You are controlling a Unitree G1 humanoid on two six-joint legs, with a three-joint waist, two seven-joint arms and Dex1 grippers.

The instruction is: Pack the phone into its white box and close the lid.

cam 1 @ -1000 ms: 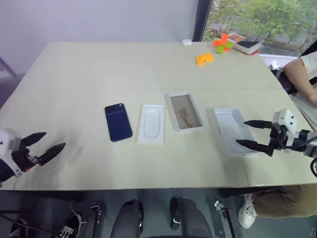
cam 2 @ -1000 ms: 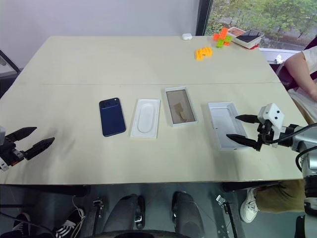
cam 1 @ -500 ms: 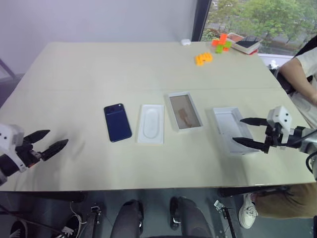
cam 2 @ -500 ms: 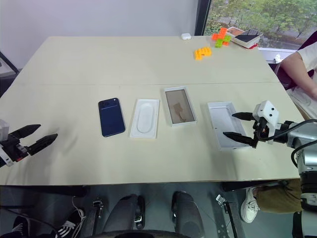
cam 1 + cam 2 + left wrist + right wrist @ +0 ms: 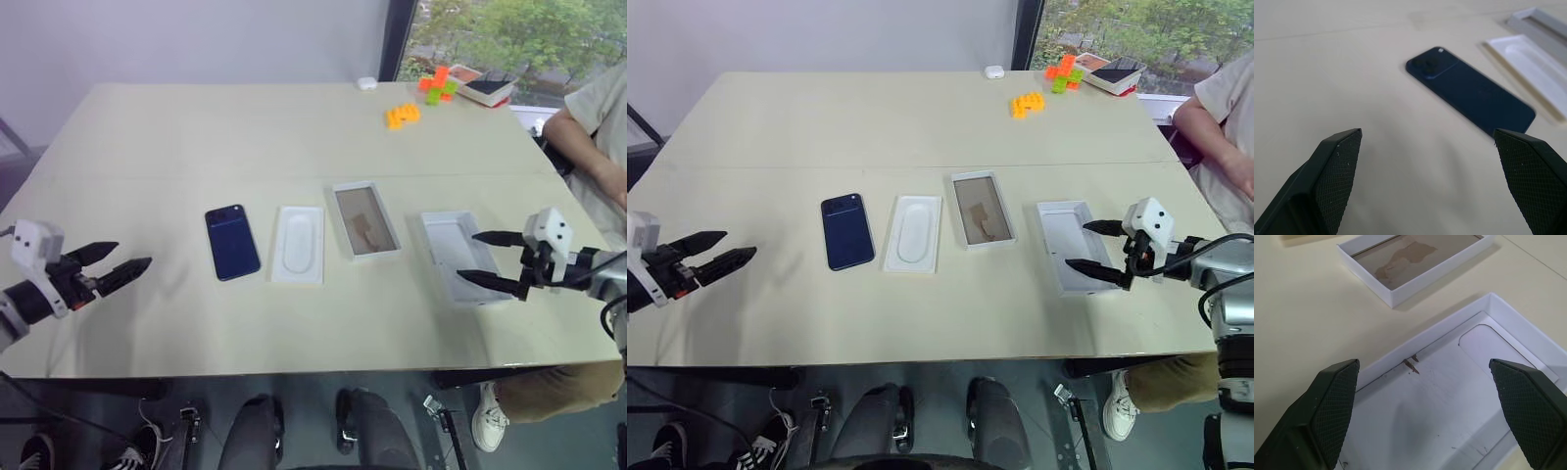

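Table [image 5: 245, 127]: broad, pale beige, a seam running across its middle. Four flat items lie in a row along the near half, none touching.

Lid [image 5: 460, 257]: rightmost in the row, open side up, pale grey inside. Right gripper [image 5: 487, 258] hovers over its outer edge with fingers spread wide and nothing between them; in the right wrist view the lid's interior [image 5: 1449, 396] lies directly between the two fingertips.

White box [image 5: 365, 218]: next along toward the left, brownish inside, open and with nothing packed in it.

Flat white insert [image 5: 300, 243]: beside the box, oval recess facing up.

Phone [image 5: 232, 241]: leftmost of the row, lying flat on the table, back up, camera cluster at the far corner. Not in the box.

Left gripper [image 5: 120, 260]: over the table's left near edge, well apart from the phone, pointing toward it, fingers fully parted and holding nothing.

Far right corner: orange and green blocks [image 5: 419, 100], a small white object [image 5: 367, 84]. A person's arm [image 5: 588, 147] at the right edge.
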